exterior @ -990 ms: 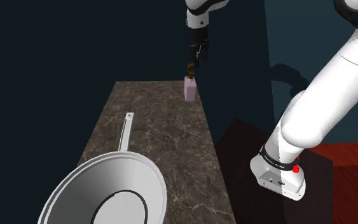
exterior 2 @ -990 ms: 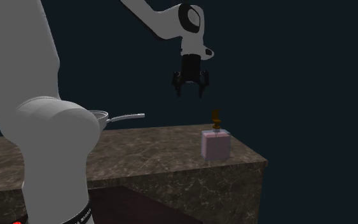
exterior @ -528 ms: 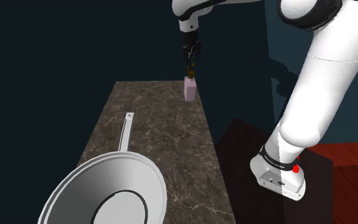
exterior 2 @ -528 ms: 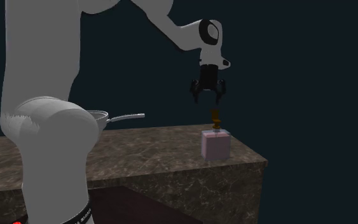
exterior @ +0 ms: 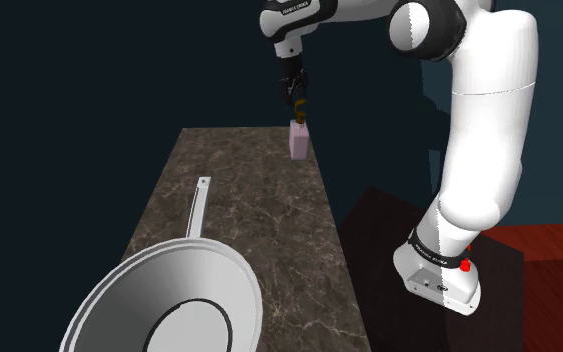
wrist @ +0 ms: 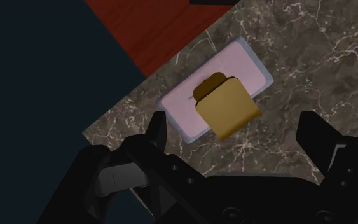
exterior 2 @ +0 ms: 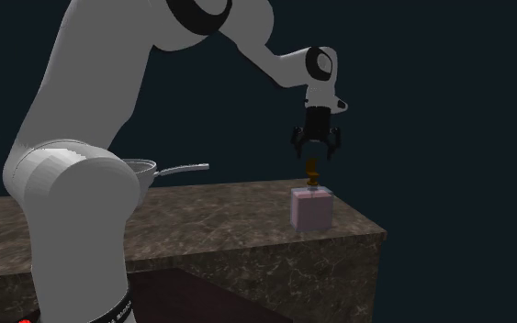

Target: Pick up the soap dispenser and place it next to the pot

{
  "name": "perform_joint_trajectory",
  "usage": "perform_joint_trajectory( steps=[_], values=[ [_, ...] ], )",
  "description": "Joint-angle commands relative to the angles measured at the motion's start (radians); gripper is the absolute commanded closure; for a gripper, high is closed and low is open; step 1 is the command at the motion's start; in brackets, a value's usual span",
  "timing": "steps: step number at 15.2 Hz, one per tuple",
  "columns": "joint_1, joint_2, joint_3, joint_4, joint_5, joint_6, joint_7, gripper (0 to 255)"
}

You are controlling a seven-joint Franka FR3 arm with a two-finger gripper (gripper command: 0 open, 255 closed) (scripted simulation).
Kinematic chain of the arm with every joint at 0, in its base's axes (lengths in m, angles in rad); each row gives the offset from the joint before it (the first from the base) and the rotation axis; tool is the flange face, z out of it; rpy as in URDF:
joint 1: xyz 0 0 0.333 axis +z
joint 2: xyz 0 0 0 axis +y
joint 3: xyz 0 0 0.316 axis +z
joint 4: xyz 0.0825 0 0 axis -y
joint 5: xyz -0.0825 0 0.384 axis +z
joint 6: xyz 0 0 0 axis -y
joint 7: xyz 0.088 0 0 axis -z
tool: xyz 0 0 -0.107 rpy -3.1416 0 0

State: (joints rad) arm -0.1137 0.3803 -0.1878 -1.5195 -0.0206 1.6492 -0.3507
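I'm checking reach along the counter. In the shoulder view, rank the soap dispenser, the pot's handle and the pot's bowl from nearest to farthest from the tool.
1. Soap dispenser: just below the tool, at the far end of the counter.
2. Pot's handle: mid-counter, toward the view's left.
3. Pot's bowl: near end, the view's lower left.

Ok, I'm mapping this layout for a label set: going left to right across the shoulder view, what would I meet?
Grey round pan with a long straight handle → pale pink box-shaped soap dispenser with a gold pump → white base of the robot arm.
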Motion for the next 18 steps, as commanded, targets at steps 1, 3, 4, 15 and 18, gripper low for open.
perform_joint_trajectory(
  steps=[1, 3, 4, 15, 18],
  values=[
    [0.000, -0.002, 0.000, -0.028, 0.000, 0.027, 0.001, 0],
    [0.000, -0.005, 0.000, -0.060, -0.001, 0.055, 0.001, 0],
    [0.000, -0.007, 0.000, -0.083, -0.001, 0.076, 0.001, 0],
    [0.000, -0.007, 0.000, -0.083, -0.001, 0.076, 0.001, 255],
    [0.000, -0.007, 0.000, -0.083, -0.001, 0.076, 0.002, 255]
  ],
)
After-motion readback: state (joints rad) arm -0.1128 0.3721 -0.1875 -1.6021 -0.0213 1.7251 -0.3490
